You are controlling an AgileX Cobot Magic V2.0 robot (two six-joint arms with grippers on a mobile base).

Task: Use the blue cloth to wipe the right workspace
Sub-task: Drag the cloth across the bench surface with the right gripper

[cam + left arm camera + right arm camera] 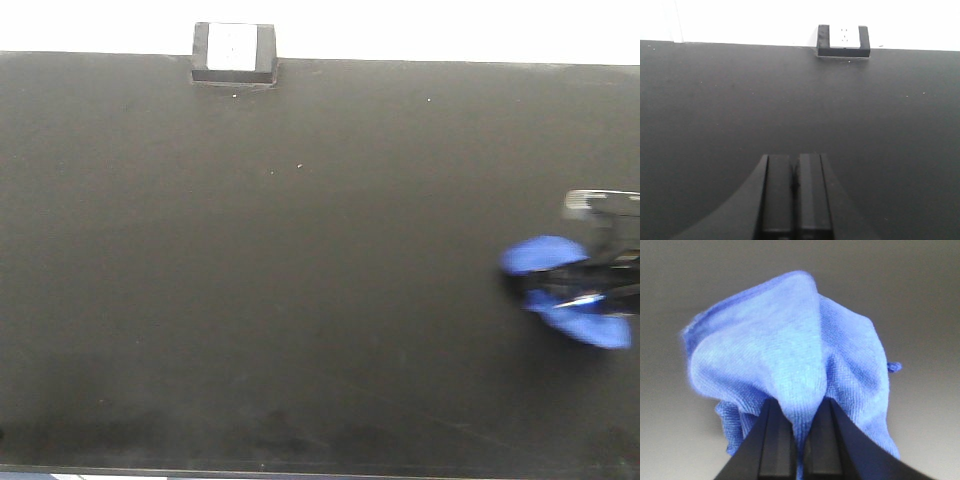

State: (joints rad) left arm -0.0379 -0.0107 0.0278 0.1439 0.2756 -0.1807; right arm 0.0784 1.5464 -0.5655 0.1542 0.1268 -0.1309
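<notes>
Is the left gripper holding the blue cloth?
No. In the left wrist view the left gripper has its fingers together with nothing between them, while the blue cloth is pinched in the right gripper.

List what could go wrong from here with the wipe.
1. The right claw pinches only a fold of the blue cloth, so it may slip out under drag.
2. The cloth is bunched, so little fabric may meet the black countertop.
3. A long stroke might reach the small black box at the back edge.

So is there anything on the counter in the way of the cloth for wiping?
Nothing visible. The right gripper holds the blue cloth at the right edge of the right workspace; only a small black box sits at the far edge.
</notes>
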